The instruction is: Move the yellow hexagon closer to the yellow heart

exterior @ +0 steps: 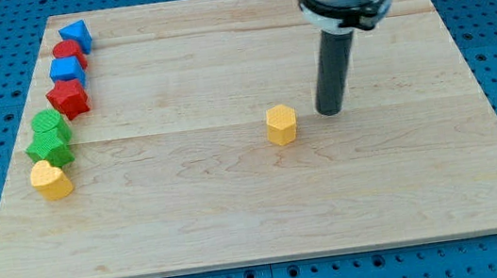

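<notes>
Nearest the camera: bare wooden board (268,222), lying empty along the view's bottom. Standing on that board right of centre: my tip (331,111), the blunt end of a straight rod, with no jaws to spread or press, pinching nothing. Sitting just beside it, at about eight o'clock and apart by a thin gap: yellow hexagon (281,124). Resting well apart at nine o'clock from the hexagon, near the board's left edge: yellow heart (50,179). Climbing from the heart toward twelve o'clock in a crowded column: two green blocks (49,137), red star-like block (68,98), blue block (67,68), red block (69,51), blue triangular block (76,34). Judging the hexagon light, rigid and quick to slide or spin; needing no hold, only contact on its three o'clock face, centred, pushing toward nine o'clock.
</notes>
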